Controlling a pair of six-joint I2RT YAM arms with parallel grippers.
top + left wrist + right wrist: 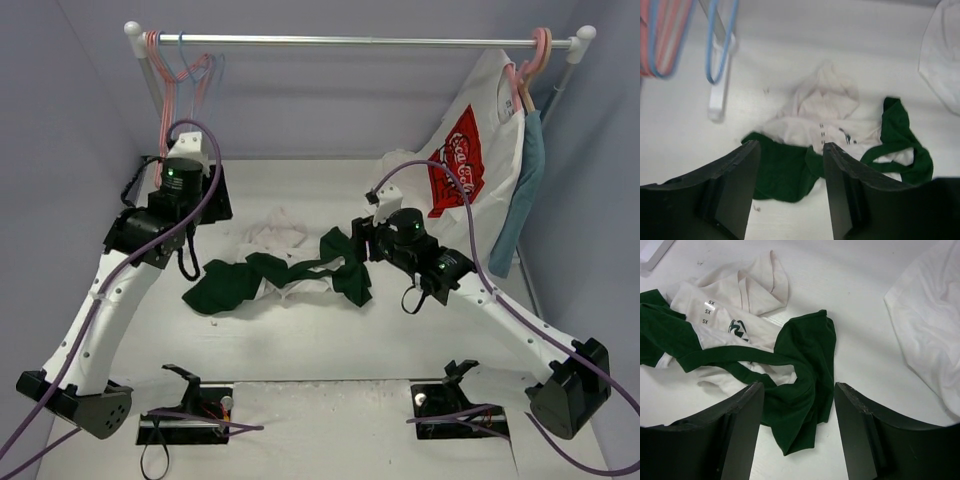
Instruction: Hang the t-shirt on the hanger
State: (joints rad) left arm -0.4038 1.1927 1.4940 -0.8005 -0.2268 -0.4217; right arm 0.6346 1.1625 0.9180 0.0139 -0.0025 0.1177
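Right now my left tool (790,147) has its fingers apart with nothing between them, held above the worktop (330,340). My right tool (798,386) is likewise spread wide and empty, poised over the right-hand end of the t-shirt (232,285).

The t-shirt lies crumpled in the middle of the worktop, between my two arms. It is stretched out sideways in a dark green strip, with one bunch towards my left arm and a folded lobe just below my right tool. The green cloth is tangled with printed white cloth (275,235), which lies partly under it and partly behind it, touching it.

Farther back, a rail (360,42) runs across the rear. The hanger (714,82) hangs at its left end, just beside the pink hangers (165,90) and well apart from the t-shirt. At the right end hangs a white shirt with a red logo (470,150).
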